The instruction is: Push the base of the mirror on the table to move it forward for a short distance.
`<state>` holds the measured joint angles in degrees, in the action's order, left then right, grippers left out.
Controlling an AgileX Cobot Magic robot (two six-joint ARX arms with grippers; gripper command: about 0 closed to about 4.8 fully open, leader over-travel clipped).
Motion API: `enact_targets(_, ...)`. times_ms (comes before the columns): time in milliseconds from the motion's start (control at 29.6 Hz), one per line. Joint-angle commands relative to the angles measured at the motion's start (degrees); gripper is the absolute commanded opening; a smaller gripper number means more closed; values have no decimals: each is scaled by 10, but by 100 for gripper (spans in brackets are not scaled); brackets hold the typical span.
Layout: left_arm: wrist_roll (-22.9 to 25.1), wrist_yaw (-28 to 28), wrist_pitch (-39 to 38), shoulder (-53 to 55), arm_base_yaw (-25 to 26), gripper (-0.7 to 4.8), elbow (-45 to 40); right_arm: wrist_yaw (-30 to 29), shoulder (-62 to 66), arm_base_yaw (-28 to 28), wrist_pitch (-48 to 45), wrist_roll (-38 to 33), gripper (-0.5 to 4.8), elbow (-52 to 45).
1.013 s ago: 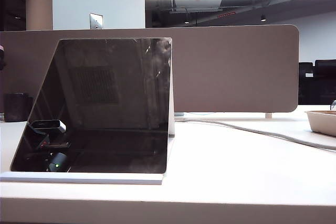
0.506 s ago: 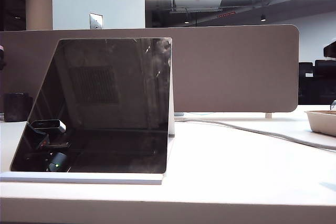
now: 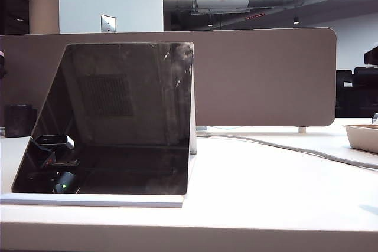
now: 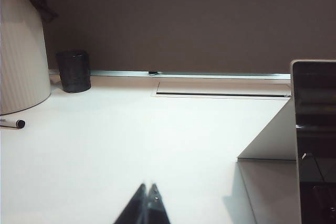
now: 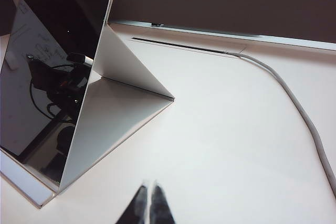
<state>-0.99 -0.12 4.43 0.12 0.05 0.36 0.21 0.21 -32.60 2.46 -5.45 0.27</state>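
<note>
The mirror (image 3: 112,116) is a dark glossy panel with a slanted left edge, standing at the left of the white table (image 3: 266,193). Its base (image 3: 91,200), a thin white plate, lies near the table's front edge. In the right wrist view the mirror (image 5: 47,72) and its base (image 5: 26,182) lie off to one side of my right gripper (image 5: 147,186), which is shut, holds nothing and hangs apart from them above bare table. My left gripper (image 4: 147,187) is shut and empty too, with the mirror (image 4: 315,129) well off to its side.
A beige divider (image 3: 260,75) runs along the back. A grey cable (image 3: 283,146) crosses the table toward a beige tray (image 3: 361,137) at the right edge. A black cup (image 4: 73,71), a white bin (image 4: 21,51) and a pen (image 4: 10,123) stand beyond the left gripper.
A dark part of the right arm has come into the exterior view at the right edge, with a faint shadow low on the table. The mirror has not moved.
</note>
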Motion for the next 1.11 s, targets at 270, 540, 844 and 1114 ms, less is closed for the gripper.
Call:
enact_targets(270,-100,89,-38,78,-26,3,73,-1,0,0,-10,1,22,0)
enact_targets(540,-50,148,-82,273,-159,3,167,-1,0,0,-10,1,22,0)
enact_targets(844,-76,103,-86,346,-289,3,166,-1,0,0,-10,1,22,0)
enact_targets(1114,-122,-40,-69,408,-414,3,166,-1,0,0,-10,1,22,0)
